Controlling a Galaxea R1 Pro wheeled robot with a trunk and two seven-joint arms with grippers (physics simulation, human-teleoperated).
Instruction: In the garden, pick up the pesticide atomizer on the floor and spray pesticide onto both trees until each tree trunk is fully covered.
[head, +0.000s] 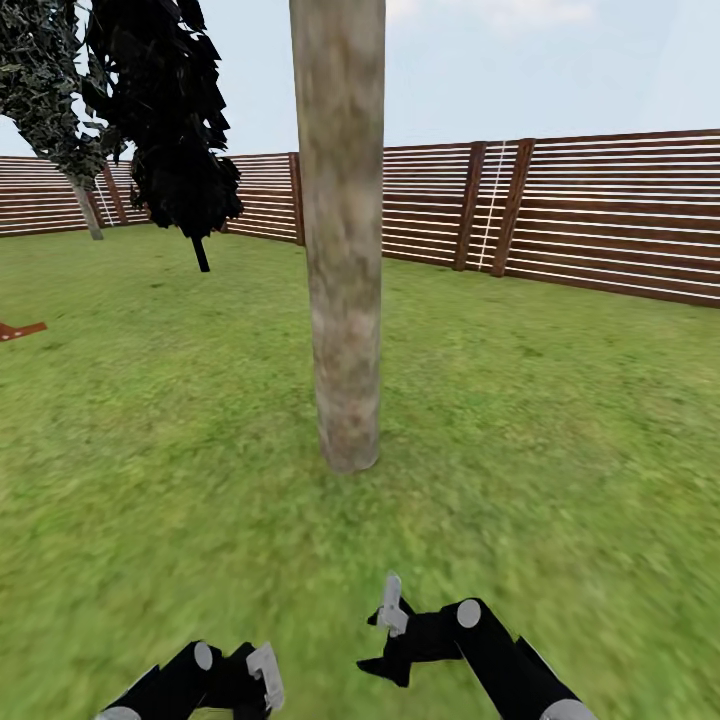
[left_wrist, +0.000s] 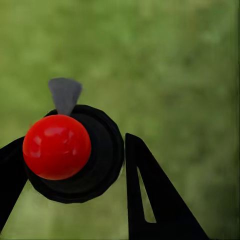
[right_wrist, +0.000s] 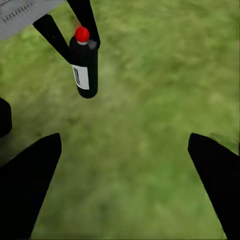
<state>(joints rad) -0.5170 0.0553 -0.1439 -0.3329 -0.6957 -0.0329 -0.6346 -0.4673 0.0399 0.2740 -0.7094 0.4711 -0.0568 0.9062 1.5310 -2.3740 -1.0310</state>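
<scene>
A thick pale grey-beige tree trunk stands straight ahead on the grass lawn, a short way beyond both arms. My left gripper is shut on the pesticide atomizer, a black bottle with a round red cap and a grey nozzle. The right wrist view shows the same atomizer hanging over the grass between the left gripper's fingers. My right gripper is open over bare grass. Low in the head view sit the left gripper and right gripper.
A brown slatted fence rings the lawn behind the trunk. At the back left stand a dark-leaved tree with a thin black stem and a farther tree with a pale trunk. An orange-brown object pokes in at the left edge.
</scene>
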